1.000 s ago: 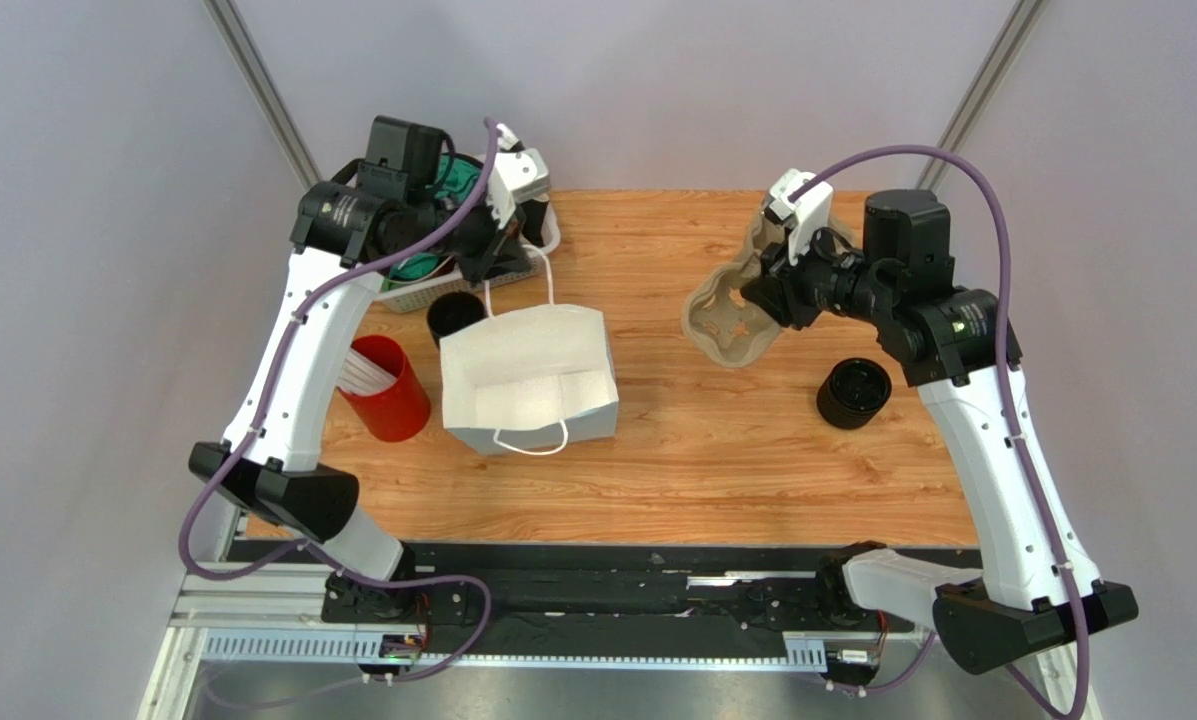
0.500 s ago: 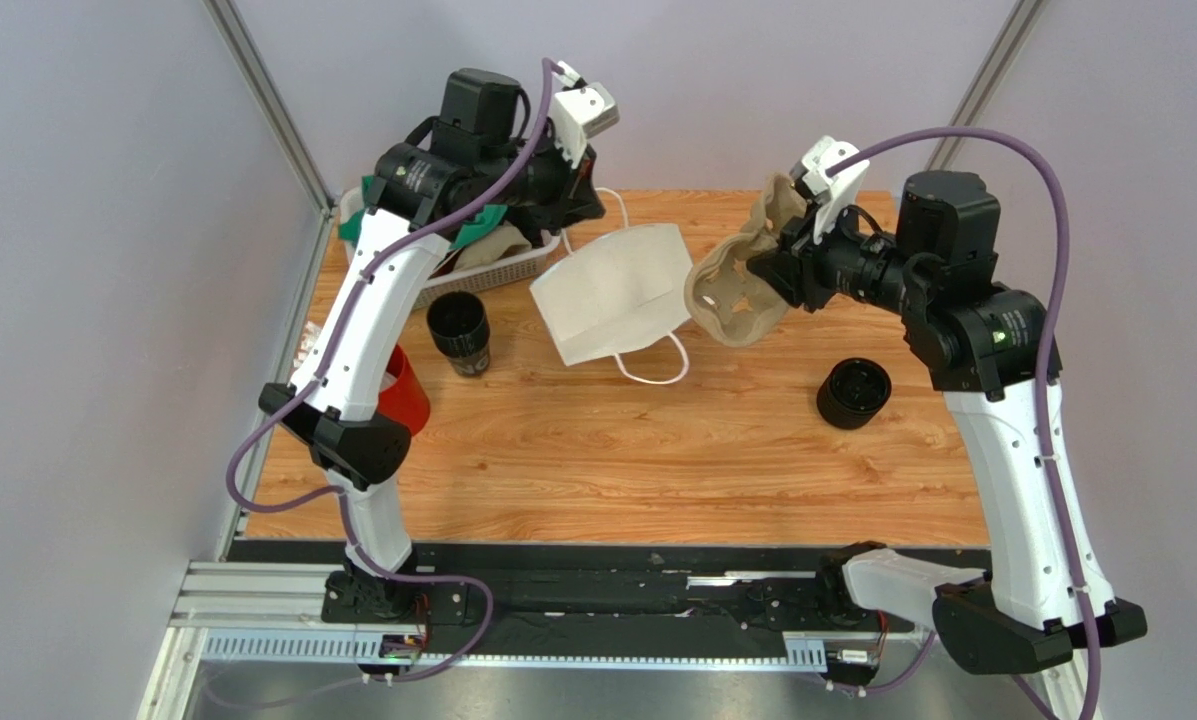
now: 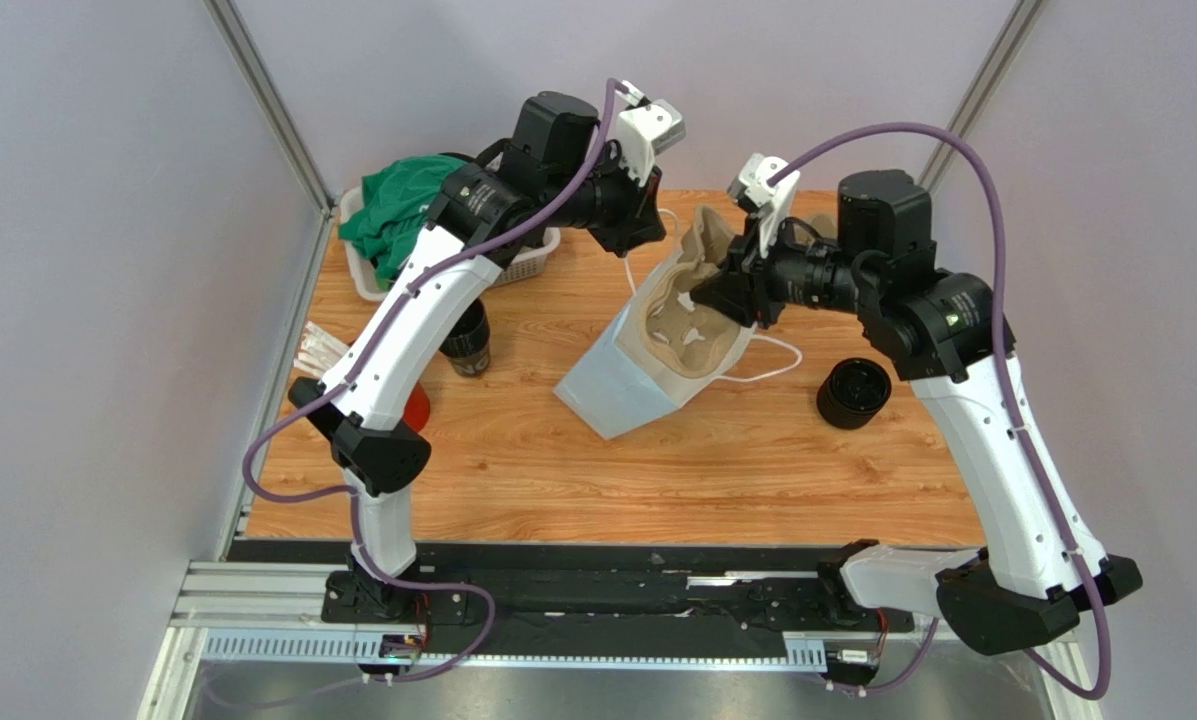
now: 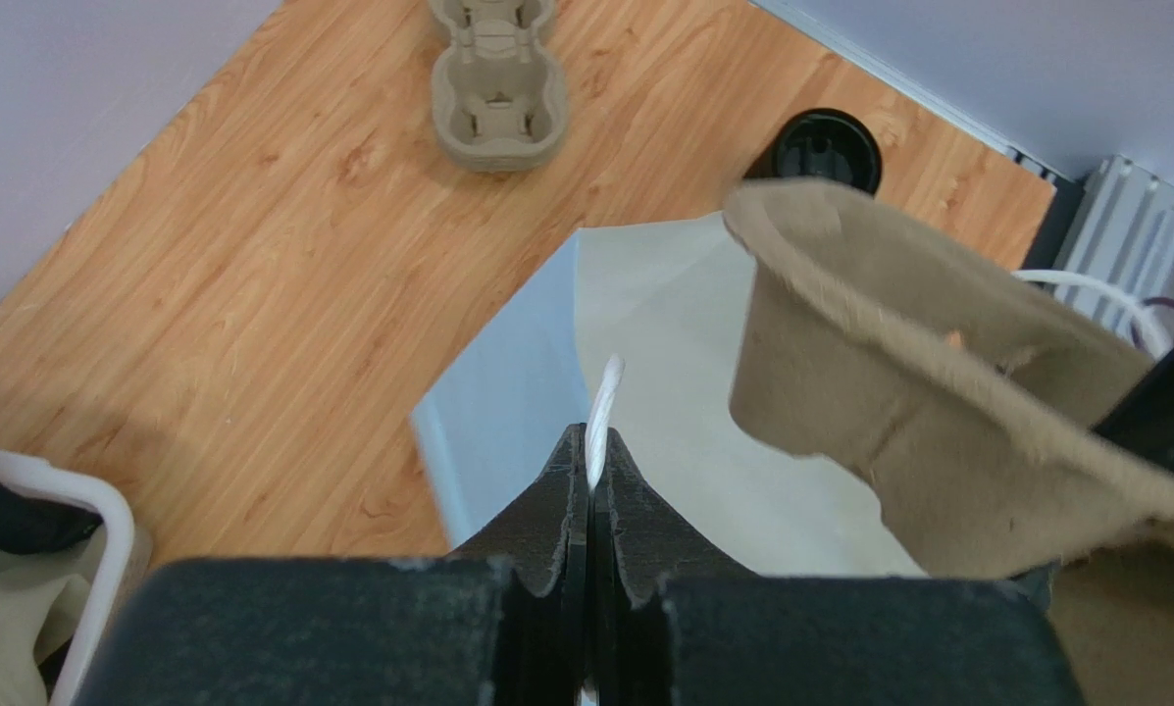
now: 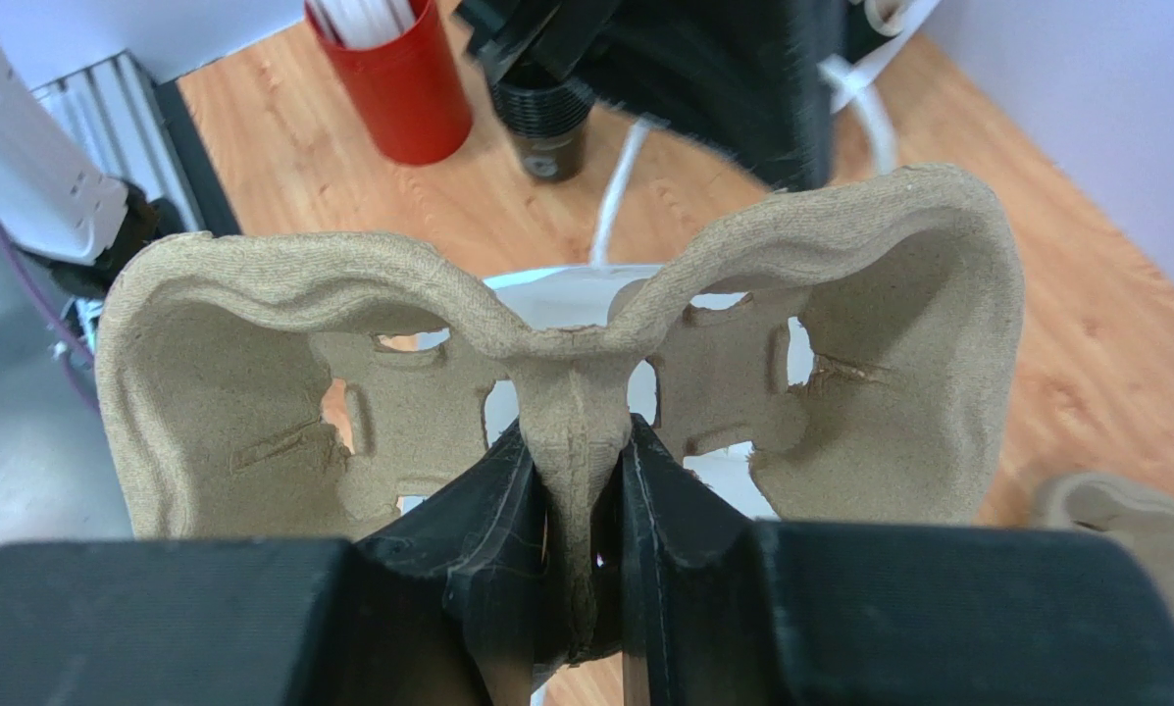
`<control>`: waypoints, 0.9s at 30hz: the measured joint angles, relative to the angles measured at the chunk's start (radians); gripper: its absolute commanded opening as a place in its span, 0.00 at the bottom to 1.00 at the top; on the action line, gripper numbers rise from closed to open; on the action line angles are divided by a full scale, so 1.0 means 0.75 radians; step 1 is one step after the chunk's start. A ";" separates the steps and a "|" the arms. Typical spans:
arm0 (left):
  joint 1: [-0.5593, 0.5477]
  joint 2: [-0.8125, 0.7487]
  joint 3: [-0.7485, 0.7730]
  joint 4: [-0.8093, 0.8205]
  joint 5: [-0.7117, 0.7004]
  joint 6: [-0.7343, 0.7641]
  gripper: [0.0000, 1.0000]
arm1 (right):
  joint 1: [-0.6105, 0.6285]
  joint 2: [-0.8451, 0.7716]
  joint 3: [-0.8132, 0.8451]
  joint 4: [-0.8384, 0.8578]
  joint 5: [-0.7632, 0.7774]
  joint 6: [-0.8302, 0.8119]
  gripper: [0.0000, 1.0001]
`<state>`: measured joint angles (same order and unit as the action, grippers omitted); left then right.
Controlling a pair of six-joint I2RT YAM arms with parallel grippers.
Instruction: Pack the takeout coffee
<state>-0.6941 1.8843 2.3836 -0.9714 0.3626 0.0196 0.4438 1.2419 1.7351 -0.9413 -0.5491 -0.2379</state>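
The takeout coffee (image 3: 466, 341), a small black cup with a black lid, stands at the left of the table, apart from both grippers; it also shows in the right wrist view (image 5: 541, 118). My left gripper (image 3: 637, 240) is shut on the white handle (image 4: 601, 405) of a white paper bag (image 3: 619, 393) and holds the bag tilted, mouth up. My right gripper (image 3: 721, 293) is shut on the middle ridge of a brown pulp cup carrier (image 5: 548, 368) and holds it at the bag's mouth (image 3: 687, 323).
A red cup with white straws (image 5: 394, 74) stands near the coffee, mostly hidden by the left arm in the top view. A squat black round piece (image 3: 855, 393) sits at the right. A white basket with green cloth (image 3: 409, 218) is back left. A second carrier (image 4: 497, 88) lies on the table.
My left gripper has lifted the bag by its handle and carried it right to the table's middle. My right gripper has brought the carrier left, to the bag's mouth.
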 measured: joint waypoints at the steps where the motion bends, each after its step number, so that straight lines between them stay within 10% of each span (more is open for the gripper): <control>1: 0.000 0.005 0.000 0.005 -0.015 -0.011 0.00 | 0.009 -0.001 -0.022 -0.001 -0.006 0.002 0.24; 27: -0.005 0.034 -0.080 0.035 -0.073 -0.090 0.00 | 0.006 0.052 -0.348 0.135 0.026 0.098 0.20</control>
<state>-0.6975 1.9099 2.3234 -0.9455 0.3080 -0.0475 0.4480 1.2812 1.4742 -0.8402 -0.5297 -0.1642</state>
